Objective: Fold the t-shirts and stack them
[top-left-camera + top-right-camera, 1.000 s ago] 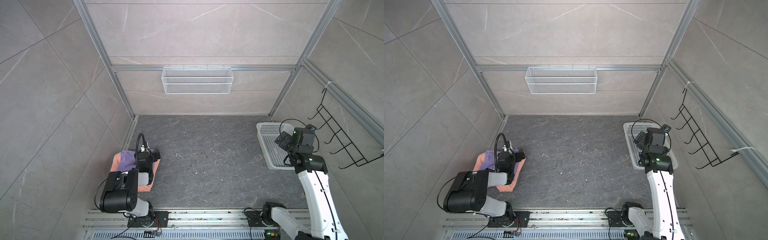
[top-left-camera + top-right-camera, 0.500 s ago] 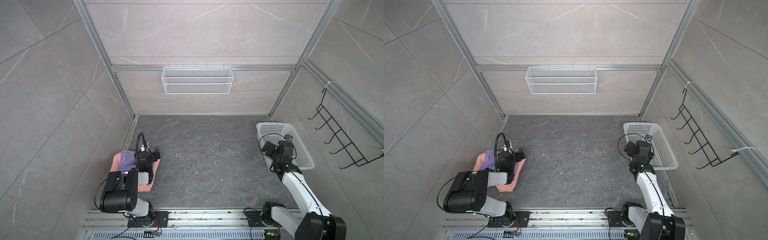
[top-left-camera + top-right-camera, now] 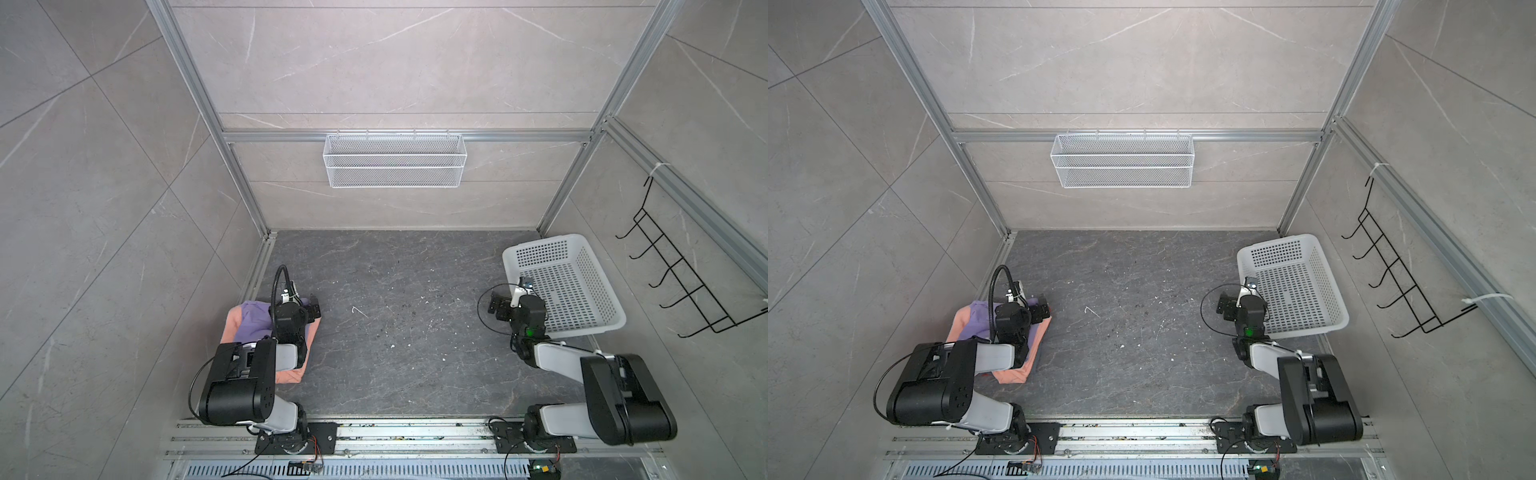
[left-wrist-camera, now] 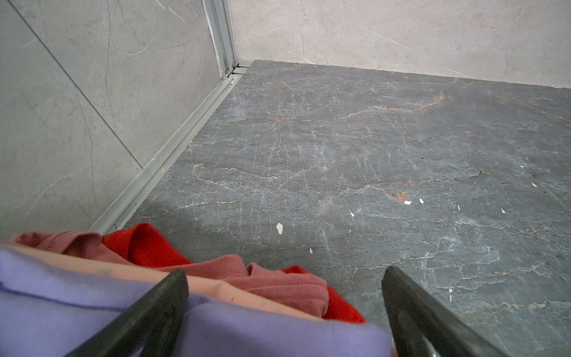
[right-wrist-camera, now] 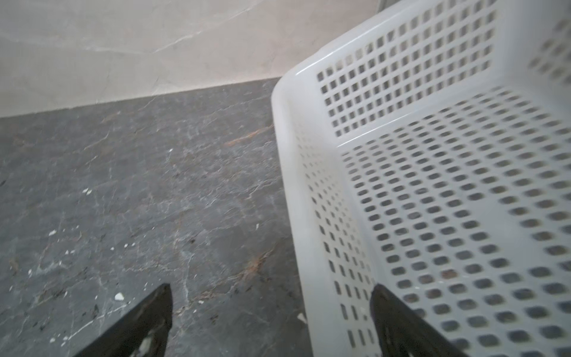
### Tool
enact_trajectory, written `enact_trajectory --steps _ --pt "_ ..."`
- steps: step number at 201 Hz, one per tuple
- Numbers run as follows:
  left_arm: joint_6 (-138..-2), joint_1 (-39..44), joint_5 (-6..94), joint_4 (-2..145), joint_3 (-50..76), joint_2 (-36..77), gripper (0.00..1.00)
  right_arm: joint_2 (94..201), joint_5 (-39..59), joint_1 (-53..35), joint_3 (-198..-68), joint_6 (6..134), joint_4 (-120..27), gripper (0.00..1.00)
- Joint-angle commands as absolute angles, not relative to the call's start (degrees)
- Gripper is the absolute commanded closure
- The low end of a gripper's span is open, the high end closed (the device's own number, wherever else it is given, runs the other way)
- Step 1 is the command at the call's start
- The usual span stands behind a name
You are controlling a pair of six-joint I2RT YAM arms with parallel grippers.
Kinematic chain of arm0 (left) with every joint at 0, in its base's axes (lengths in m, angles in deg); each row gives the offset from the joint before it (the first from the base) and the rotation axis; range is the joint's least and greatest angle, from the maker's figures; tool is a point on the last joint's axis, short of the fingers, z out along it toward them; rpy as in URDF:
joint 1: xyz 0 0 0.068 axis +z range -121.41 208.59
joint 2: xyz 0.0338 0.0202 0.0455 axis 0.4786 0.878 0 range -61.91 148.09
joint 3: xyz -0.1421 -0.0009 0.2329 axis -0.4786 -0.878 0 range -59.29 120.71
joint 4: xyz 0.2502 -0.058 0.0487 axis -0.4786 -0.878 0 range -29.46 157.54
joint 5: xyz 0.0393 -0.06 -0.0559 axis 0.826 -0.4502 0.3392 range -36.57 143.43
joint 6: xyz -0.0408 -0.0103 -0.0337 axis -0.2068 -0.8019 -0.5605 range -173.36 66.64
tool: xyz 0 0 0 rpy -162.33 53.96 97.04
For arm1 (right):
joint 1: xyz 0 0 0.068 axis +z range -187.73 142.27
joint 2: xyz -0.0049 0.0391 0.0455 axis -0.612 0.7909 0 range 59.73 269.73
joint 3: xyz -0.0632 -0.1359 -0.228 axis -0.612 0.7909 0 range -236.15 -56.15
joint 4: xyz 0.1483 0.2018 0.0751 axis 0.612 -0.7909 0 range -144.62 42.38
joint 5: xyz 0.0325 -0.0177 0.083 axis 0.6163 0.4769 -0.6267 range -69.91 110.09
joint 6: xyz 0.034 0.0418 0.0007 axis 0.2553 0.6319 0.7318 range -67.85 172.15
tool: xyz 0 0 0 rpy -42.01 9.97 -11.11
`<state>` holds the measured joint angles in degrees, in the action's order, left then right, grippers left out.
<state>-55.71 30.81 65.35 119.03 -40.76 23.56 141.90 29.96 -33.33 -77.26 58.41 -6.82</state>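
**Two High Eyes, Two Wrist Eyes**

Both top views looked steeply down from high above the rail (image 3: pixel 415 432) at 6 o'clock. They faced the back wall (image 3: pixel 395 83) at 12 o'clock, far enough off to take in the whole floor (image 3: pixel 395 332) and the wire shelf (image 3: pixel 395 166). They shared almost the same scene, shifted slightly sideways. The left wrist camera sat very near the lavender t-shirt (image 4: pixel 77 303) at 9 o'clock, looking low across the floor toward the 11 o'clock corner (image 4: pixel 234 66). The right wrist camera hung close over the rim of the white basket (image 5: pixel 401 77) at 3 o'clock, facing the back wall.
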Motion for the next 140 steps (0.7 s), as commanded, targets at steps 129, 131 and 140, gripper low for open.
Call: enact_trajectory --steps 129,131,140 --pt "-57.1 31.0 66.3 117.8 -39.7 24.0 0.0 146.3 34.6 -31.1 -75.8 54.9 4.0 0.0" --pt "-57.1 31.0 66.3 117.8 -39.7 24.0 0.0 146.3 34.6 -31.1 -75.8 54.9 4.0 0.0" --pt "-57.1 31.0 66.3 117.8 -39.7 24.0 0.0 146.4 34.6 -31.1 -75.9 54.8 3.8 0.0"
